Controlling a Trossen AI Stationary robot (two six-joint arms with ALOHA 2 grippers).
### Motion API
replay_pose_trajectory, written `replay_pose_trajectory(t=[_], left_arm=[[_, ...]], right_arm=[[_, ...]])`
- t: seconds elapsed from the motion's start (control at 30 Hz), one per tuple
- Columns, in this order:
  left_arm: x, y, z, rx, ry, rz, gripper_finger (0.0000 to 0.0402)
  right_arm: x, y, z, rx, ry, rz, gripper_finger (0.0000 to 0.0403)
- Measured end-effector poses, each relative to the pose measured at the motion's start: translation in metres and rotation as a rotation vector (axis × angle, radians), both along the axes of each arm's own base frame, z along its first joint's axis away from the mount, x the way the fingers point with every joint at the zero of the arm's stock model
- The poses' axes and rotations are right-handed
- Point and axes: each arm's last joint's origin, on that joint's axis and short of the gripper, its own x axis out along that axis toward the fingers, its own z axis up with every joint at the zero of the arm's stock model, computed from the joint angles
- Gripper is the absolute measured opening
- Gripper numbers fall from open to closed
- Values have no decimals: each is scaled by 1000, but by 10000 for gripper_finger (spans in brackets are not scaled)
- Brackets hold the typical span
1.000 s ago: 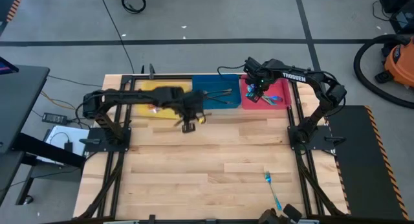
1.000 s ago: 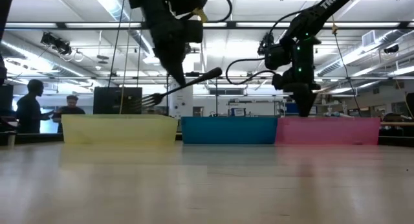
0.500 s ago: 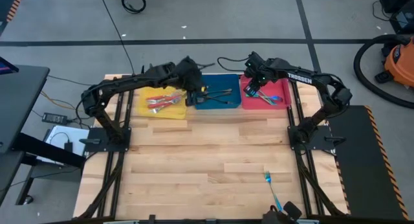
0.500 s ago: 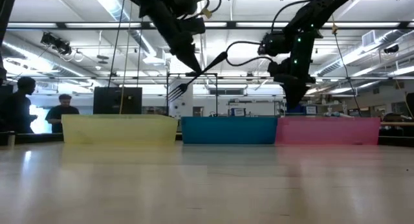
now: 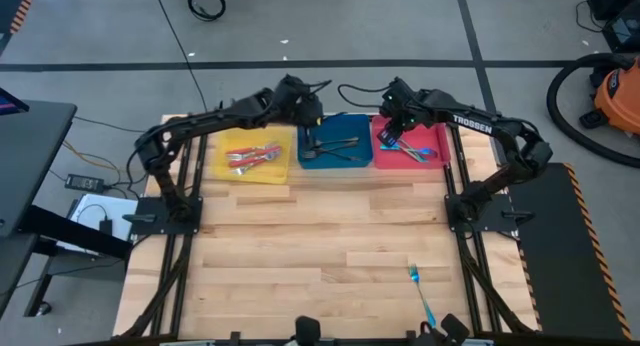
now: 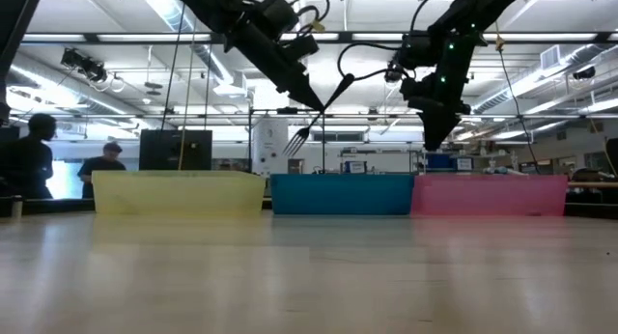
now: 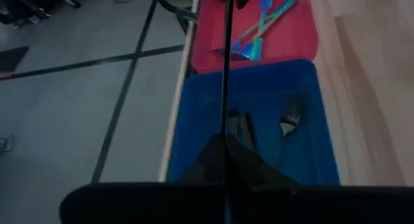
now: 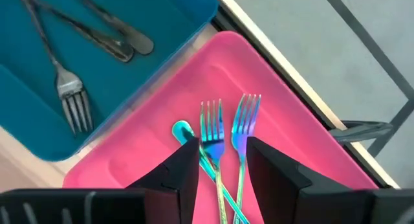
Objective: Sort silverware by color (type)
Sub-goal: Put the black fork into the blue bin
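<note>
My left gripper (image 6: 315, 102) hangs over the blue bin (image 5: 335, 158) near its far left corner, shut on a dark grey fork (image 6: 321, 112). Several dark grey utensils (image 8: 71, 98) lie in that bin. My right gripper (image 8: 220, 156) hovers open above the red bin (image 5: 432, 138), over two teal forks (image 8: 223, 130) lying flat on its floor. The yellow bin (image 5: 222, 158) holds reddish utensils (image 5: 252, 154). One blue utensil (image 5: 420, 291) lies on the table by the near edge. My left gripper pinches the dark fork by its handle (image 6: 323, 106), about midway along it, between the two fingers. The fingers slant down from the table's left. The fork is lifted clear and tilted, tines (image 6: 297, 141) low, handle end (image 6: 348, 80) high.
The three bins stand side by side along the table's far edge, yellow left, blue middle, red right. Bare wood (image 5: 320, 236) stretches from them to the near edge. People (image 6: 39, 165) stand in the room beyond the table.
My left gripper has carried the dark fork from the yellow bin's near edge toward the far edge and to the right, to above the blue bin. The fork has tipped from almost level to tines-down. My right gripper has risen a little over the red bin.
</note>
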Motion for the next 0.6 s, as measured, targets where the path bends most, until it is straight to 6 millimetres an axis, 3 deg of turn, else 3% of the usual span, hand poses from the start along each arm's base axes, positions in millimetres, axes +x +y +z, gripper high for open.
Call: replay_pose_trajectory(t=[0.3, 0.6], left_arm=[[13, 2, -24, -45, 31, -25, 0], [29, 12, -78, -109, 131, -29, 0]], right_arm=[[-1, -2, 5, -112, 58, -23, 136], [0, 2, 11, -116, -13, -64, 136]])
